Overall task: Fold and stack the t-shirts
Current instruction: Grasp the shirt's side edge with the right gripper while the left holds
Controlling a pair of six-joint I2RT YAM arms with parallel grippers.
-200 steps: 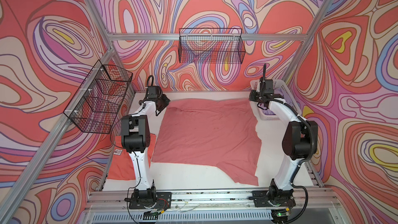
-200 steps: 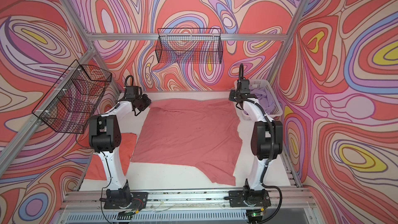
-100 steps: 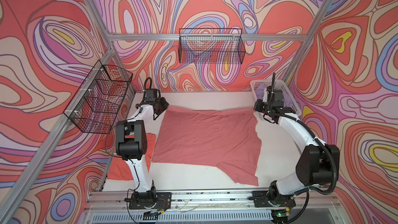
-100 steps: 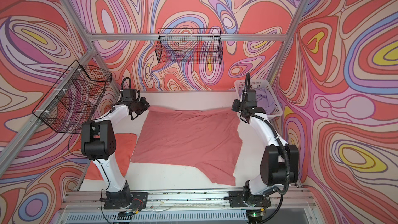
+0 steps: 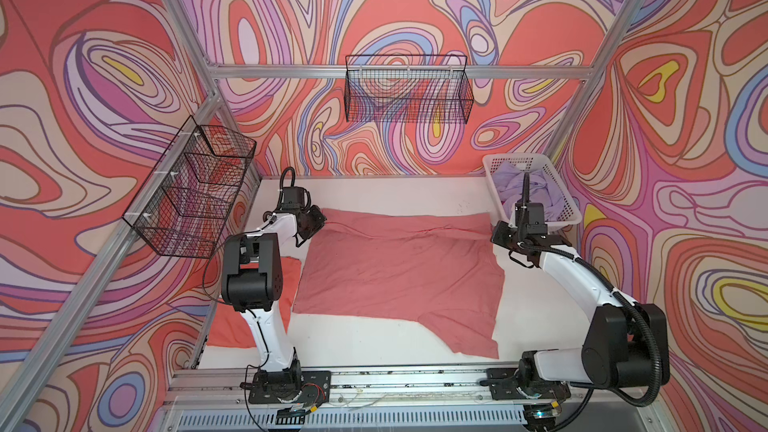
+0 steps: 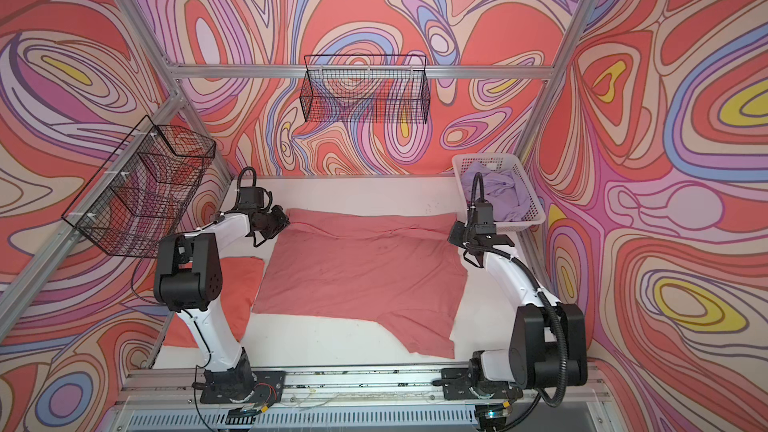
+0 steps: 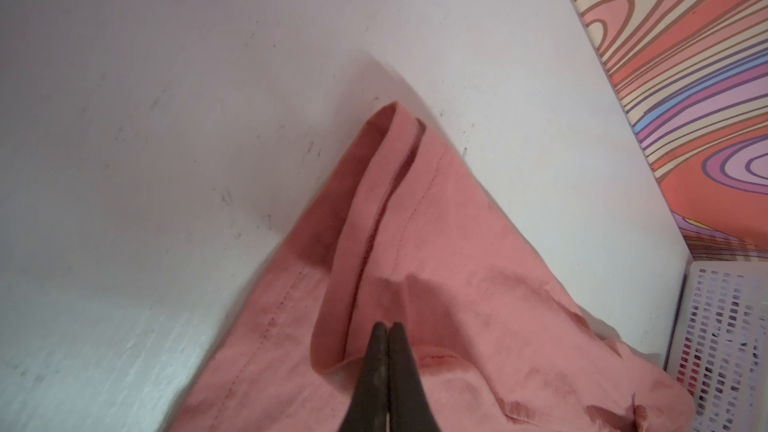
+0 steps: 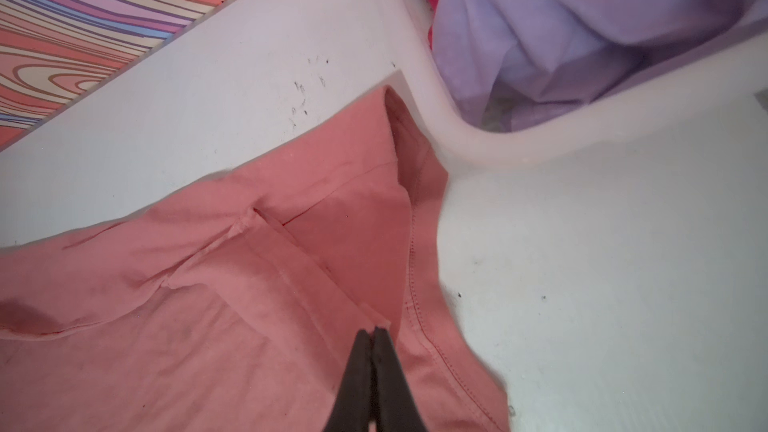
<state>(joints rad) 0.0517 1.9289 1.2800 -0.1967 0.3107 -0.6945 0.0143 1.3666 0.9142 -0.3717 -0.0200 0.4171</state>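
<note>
Both clamped tight: left gripper and right gripper each pinch a far corner of the salmon-pink t-shirt. I see its body spread nearward from both.

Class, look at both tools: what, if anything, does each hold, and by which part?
Both seem to pinch the pink t-shirt: the left tool near its far left corner, the right tool near its far right corner.

A pink shirt lies spread on the desk — orange shirt at its left edge, lavender shirt in the basket at the far right corner.
</note>
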